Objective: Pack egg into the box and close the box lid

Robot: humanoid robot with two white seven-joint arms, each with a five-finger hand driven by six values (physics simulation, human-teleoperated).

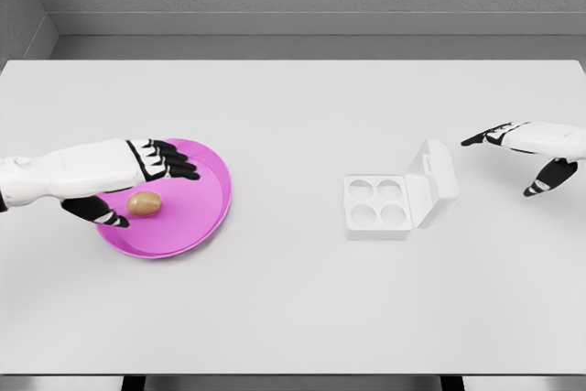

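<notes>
Egg (145, 203) lies under open left hand (137, 180).

Table (293, 299): bare between pink plate (206, 217) and egg box (375, 208).
Box cavities: uncovered from above.
Raised lid (435, 180): blocks box's right side.
</notes>
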